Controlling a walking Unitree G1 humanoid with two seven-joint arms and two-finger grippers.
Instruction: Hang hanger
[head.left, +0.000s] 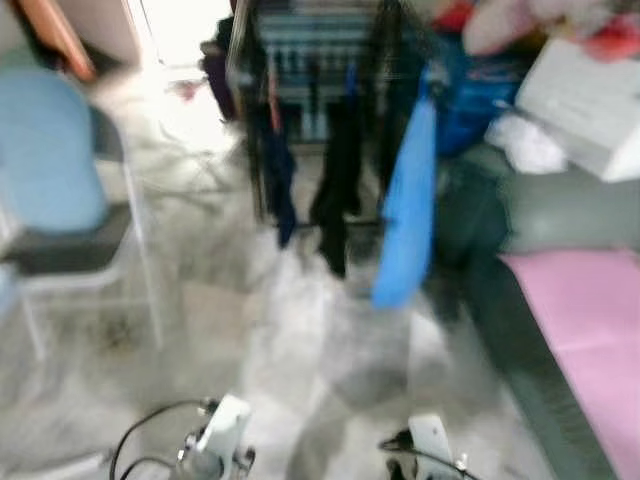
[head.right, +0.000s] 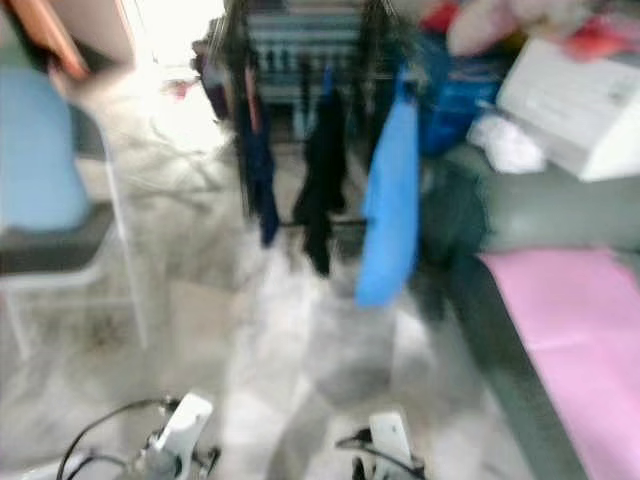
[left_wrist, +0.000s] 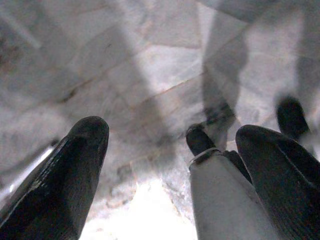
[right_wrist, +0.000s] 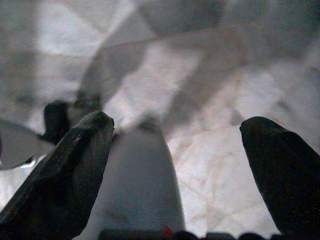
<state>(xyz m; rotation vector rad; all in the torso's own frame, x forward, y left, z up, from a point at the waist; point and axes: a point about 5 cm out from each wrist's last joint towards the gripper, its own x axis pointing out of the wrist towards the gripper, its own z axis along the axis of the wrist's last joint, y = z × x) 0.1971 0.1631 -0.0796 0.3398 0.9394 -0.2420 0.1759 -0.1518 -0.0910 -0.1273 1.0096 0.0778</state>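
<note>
Head cameras look forward and down, blurred, over the pale floor (head.left: 300, 330) toward a far clothes rack (head.left: 330, 60), while both wrist cameras hang low and face the same floor between spread pincer fingers (left_wrist: 70, 175).

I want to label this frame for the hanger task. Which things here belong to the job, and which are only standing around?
For the job:
- drying rack with hanging clothes
- blue garment on it
- left pincer, open, empty
- right pincer, open, empty

Just around:
- blue chair
- pink mat
- white box
- tiled floor

No hanger can be made out in the blur.
</note>
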